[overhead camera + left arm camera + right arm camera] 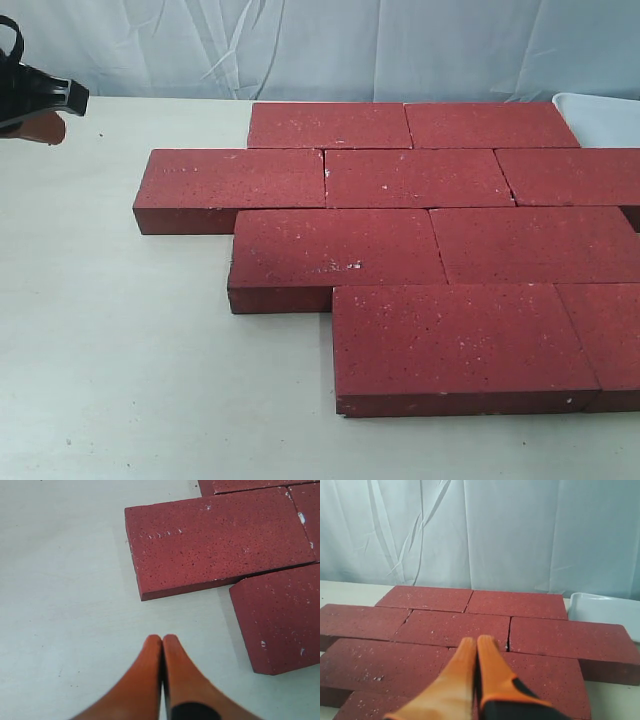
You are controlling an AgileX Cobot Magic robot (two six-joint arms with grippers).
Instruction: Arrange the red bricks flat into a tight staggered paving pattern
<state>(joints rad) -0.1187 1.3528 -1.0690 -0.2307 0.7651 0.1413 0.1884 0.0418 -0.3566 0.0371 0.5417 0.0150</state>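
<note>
Several red bricks (420, 245) lie flat on the table in four staggered rows, edges touching. My left gripper (47, 128) hangs at the far left, well clear of the bricks. In the left wrist view the left gripper (162, 639) is shut and empty over bare table, with one red brick (220, 540) and parts of several others beyond it and to the right. My right gripper (477, 641) is shut and empty, hovering above the brick rows (455, 627). It does not show in the exterior view.
A white tray (605, 115) stands at the back right beside the bricks, and the same tray (605, 611) appears in the right wrist view. A pale curtain (320, 45) closes off the back. Bare table (120, 340) stretches to the left and front of the bricks.
</note>
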